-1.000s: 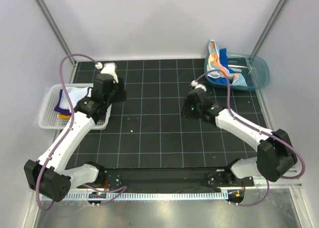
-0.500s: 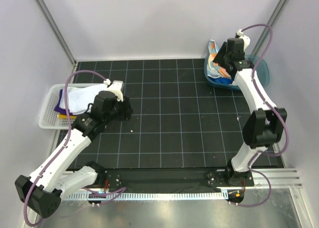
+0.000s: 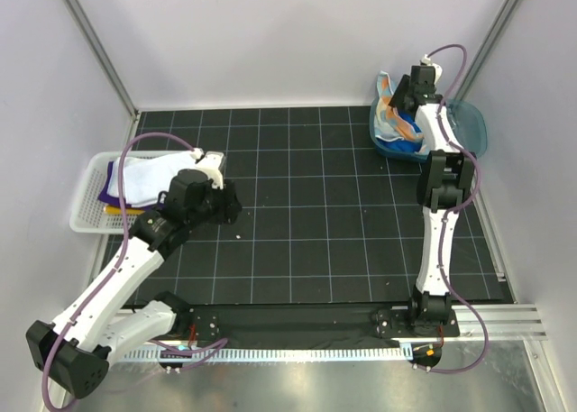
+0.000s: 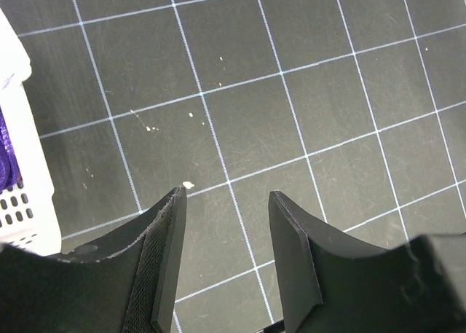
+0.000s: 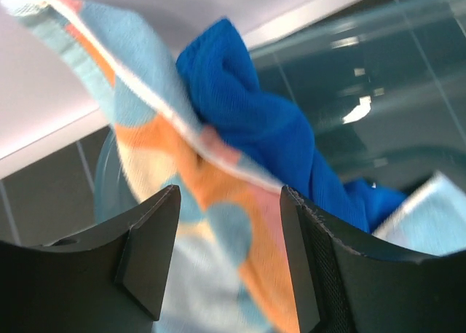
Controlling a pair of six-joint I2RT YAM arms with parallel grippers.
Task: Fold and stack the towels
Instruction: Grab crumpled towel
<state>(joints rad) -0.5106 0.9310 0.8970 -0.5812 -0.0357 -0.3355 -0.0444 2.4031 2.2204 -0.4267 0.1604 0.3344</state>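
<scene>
Our right arm is no longer crouching over the middle of the mat [image 3: 306,214]. It is now stretching out to the upper right of the top view, while our left arm is drawing back a little towards the centre left.

The spotted towel [image 5: 218,180] is lying bunched in the teal tub [image 3: 469,128], draping up over its rim. The bright blue towel [image 5: 255,122] is pressing against it from the right. Our right gripper [image 5: 229,194] is hovering just above both with its jaws spread and nothing pinched yet.

The two cloths are touching, so we are risking a bite that catches both, or only a loose hem that slips free on the lift. A towel snagging on the rim could also drag the light tub along the mat.

At the centre left, the white towel [image 3: 144,178] is resting on the purple towel [image 3: 110,188] inside the basket [image 3: 86,209]. Our left gripper [image 4: 227,194] is waiting just beside the basket over bare mat, jaws apart and empty. If it is moving while we are carrying cloth across, the arms could be crowding each other.
</scene>
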